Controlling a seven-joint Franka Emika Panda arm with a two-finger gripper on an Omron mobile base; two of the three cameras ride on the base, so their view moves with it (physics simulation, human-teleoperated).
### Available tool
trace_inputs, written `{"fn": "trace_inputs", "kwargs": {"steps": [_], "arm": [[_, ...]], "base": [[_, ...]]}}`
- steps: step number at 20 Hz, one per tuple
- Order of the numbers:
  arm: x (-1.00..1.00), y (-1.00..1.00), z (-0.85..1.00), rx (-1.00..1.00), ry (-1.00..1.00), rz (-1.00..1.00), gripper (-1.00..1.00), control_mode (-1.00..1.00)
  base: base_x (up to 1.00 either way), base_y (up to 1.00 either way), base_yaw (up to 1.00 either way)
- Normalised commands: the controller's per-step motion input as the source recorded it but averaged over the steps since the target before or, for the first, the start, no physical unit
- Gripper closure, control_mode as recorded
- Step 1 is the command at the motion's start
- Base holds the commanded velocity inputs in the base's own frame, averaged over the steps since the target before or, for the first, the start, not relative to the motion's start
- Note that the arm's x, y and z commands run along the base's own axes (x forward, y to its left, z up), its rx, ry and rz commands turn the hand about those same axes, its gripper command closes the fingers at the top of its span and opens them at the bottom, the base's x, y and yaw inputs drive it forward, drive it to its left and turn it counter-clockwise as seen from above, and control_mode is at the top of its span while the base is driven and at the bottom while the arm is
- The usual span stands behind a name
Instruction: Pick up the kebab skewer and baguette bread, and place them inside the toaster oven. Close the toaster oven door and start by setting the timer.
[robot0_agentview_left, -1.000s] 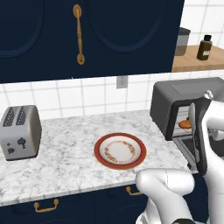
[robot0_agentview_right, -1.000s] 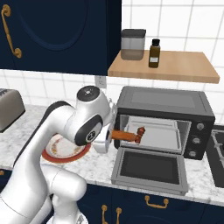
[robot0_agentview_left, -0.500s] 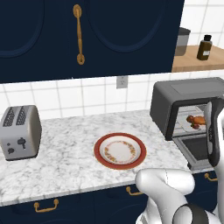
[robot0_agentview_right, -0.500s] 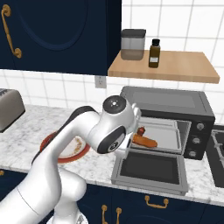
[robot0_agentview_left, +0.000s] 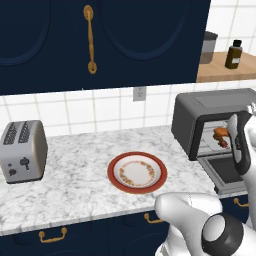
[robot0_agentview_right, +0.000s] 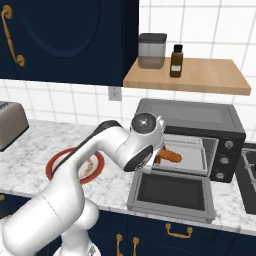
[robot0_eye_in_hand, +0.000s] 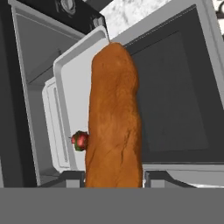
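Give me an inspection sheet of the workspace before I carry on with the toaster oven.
Surface: white marbled counter, nothing spilled.
Job's things: dark grey boxy toaster oven with its drop-down door lying open; long orange-brown baguette bread over the grey tray inside; a red chunk of the kebab skewer shows beside the bread.
Clutter: red-rimmed plate, nothing on it; silver two-slot toaster.
Gripper: at the oven mouth; its fingers are holding the bread.
Cables: nothing seen.
Surroundings: navy cabinets, wooden shelf with a grey canister and a dark bottle.
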Motion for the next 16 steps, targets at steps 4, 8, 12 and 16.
{"fn": "trace_inputs", "kwargs": {"steps": [4,8,12,16], "arm": [[0.08,-0.3,-0.15,0.0,0.03,0.06,1.0,-1.0],[0.06,-0.46,-0.31,0.0,0.0,0.08,1.0,-1.0],[0.14,-0.31,-0.06,0.0,0.0,0.07,1.0,-1.0],[0.19,-0.26,0.0,0.0,0.0,0.03,1.0,-1.0]], "base": [[0.0,0.0,0.0],[0.0,0.0,0.0],[0.0,0.0,0.0],[0.0,0.0,0.0]]}}
